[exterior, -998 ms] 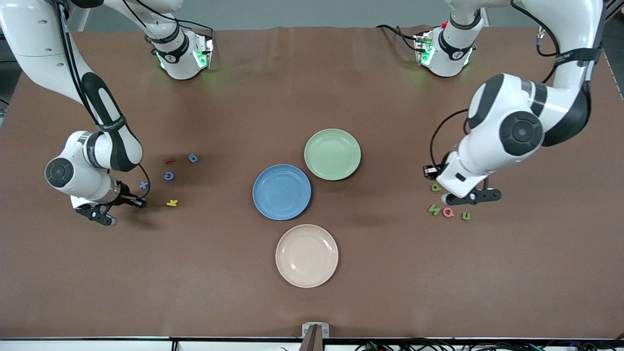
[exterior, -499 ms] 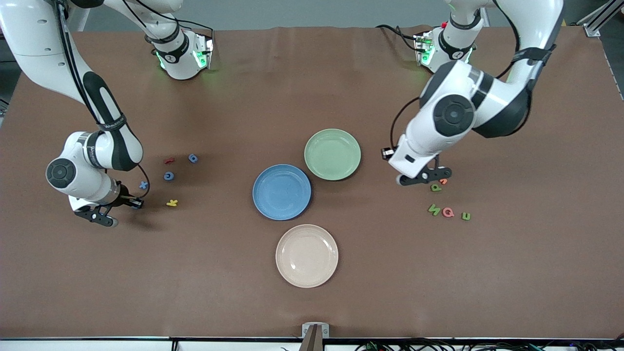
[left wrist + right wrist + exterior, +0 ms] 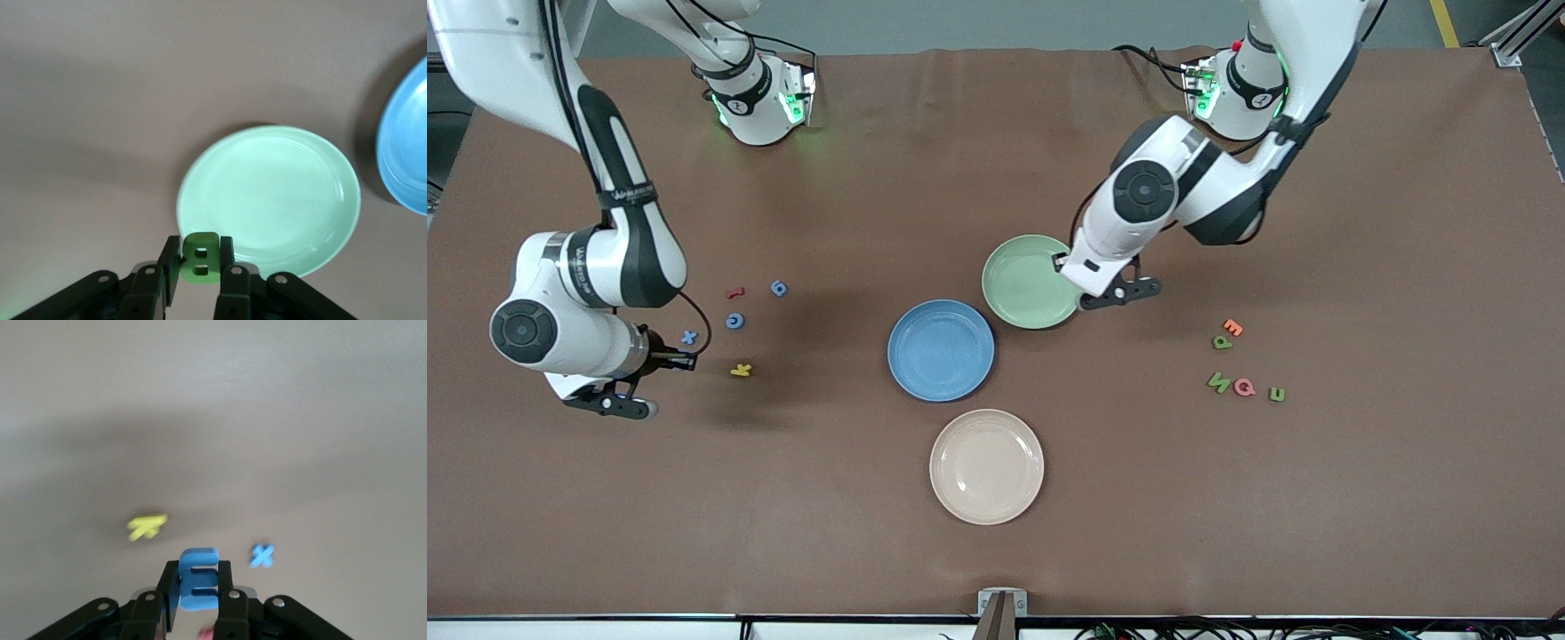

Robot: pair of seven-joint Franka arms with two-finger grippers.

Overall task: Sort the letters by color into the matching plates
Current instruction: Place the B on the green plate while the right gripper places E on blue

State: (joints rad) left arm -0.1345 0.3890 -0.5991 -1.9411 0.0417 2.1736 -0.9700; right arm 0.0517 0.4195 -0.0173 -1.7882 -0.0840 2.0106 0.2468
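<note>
Swinging over from the green letters pile, the left gripper (image 3: 201, 267) is pinching a green B (image 3: 201, 257) at the green plate (image 3: 1018, 293) rim for dropping, while the right gripper (image 3: 198, 592) is clamping a blue E (image 3: 198, 579), lifting toward the blue plate (image 3: 941, 349).

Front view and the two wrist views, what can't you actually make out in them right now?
- Green letter held by the left gripper: the wrist hides it in the front view.
- Blue letter in the right gripper: it is partly hidden by the fingers in the right wrist view.
- Loose letters such as the blue one by the red one: too small in the front view to read.
- Blue plate: cropped in the left wrist view.
</note>
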